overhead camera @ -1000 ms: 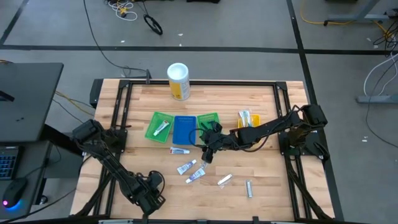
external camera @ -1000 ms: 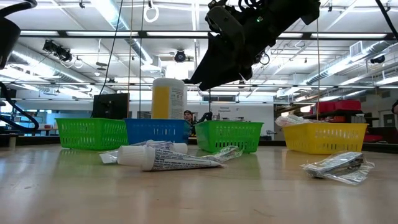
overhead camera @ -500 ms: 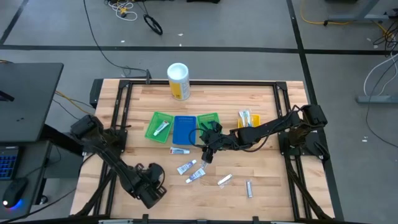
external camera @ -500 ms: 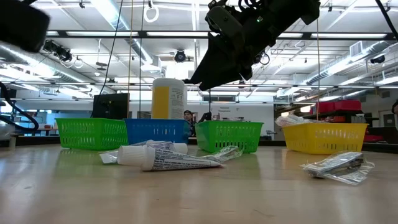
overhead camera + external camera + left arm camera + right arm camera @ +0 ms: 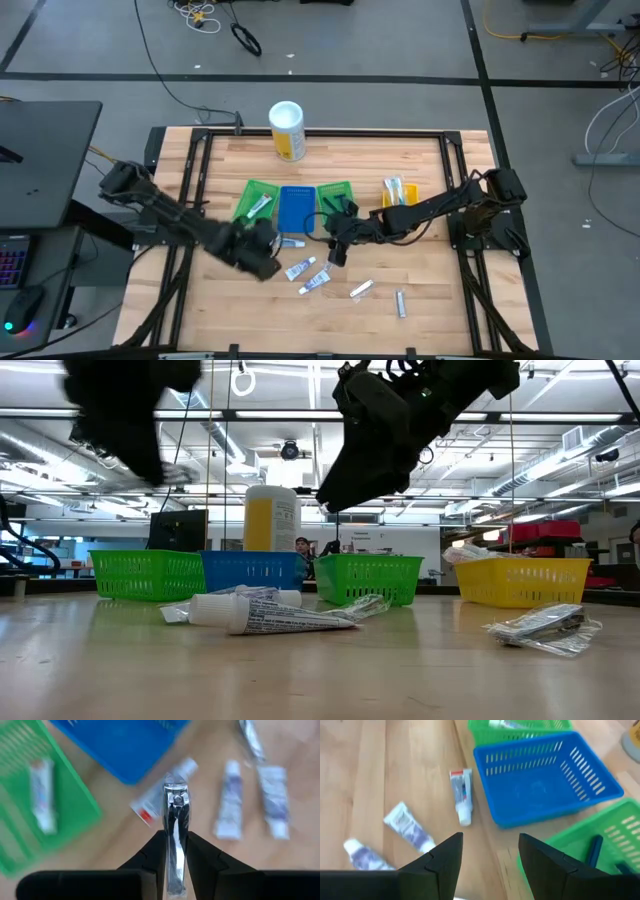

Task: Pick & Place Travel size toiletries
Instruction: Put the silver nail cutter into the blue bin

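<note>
My left gripper [image 5: 264, 260] hangs over the table just near of the blue tray [image 5: 296, 208], shut on a thin silvery clipper-like item [image 5: 175, 810]. Below it lie a white-and-red tube [image 5: 162, 792] and two white-and-blue tubes [image 5: 230, 802] flat on the wood. A tube [image 5: 42, 795] lies in the left green tray [image 5: 257, 200]. My right gripper [image 5: 487, 865] stands open above the table beside the second green tray [image 5: 335, 195], nothing between its fingers. My left gripper pinches the silvery item by its flat sides, on its rear half [image 5: 175, 847], between its two fingers. The item lies along the fingers, and its free end [image 5: 175, 795] sticks out past the tips. The fingers slant down toward the table. The item is lifted clear.
A tall white-and-yellow canister [image 5: 287, 130] stands at the far edge. A yellow tray [image 5: 400, 190] with pale items sits at the right of the row. A clear-wrapped item [image 5: 361, 289] and a small silvery piece [image 5: 401, 303] lie toward the near right. Bare wood lies at the near left.
My left gripper has swung up from the table's near edge toward the far side and somewhat right, ending by the blue tray; its wrist has turned. In the low view it has come into the upper left.
</note>
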Motion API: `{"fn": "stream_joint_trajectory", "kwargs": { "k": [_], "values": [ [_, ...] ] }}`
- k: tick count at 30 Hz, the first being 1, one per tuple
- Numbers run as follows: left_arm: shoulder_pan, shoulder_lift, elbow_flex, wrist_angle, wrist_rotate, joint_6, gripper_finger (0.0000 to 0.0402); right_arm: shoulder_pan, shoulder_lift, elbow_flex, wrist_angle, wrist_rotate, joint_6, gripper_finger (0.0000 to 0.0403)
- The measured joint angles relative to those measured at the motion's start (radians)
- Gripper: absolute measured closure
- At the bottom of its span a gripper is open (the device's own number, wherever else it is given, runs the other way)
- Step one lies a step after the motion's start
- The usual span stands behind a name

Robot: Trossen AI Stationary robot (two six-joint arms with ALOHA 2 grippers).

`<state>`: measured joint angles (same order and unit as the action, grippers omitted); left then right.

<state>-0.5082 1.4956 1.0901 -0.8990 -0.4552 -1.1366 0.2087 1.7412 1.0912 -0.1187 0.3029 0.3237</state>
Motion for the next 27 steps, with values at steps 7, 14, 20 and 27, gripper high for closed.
{"fn": "stream_joint_trajectory", "kwargs": {
  "k": [7,14,20,27],
  "values": [
    [0.237,0.0,0.0,0.142,0.033,0.364,0.0331,0.037,0.0,0.0,-0.111,0.0,0.037,0.0199],
    [0.424,0.015,0.0,0.247,0.057,0.545,0.0331,0.098,0.0,0.0,-0.2,0.0,0.12,0.0199],
    [0.518,0.084,0.0,0.352,0.123,0.632,0.0331,0.137,0.0,0.0,-0.195,0.042,0.096,0.0199],
    [0.576,0.175,-0.002,0.344,0.163,0.625,0.0331,0.142,0.0,0.0,-0.218,0.068,0.087,0.0199]
  ]
}}
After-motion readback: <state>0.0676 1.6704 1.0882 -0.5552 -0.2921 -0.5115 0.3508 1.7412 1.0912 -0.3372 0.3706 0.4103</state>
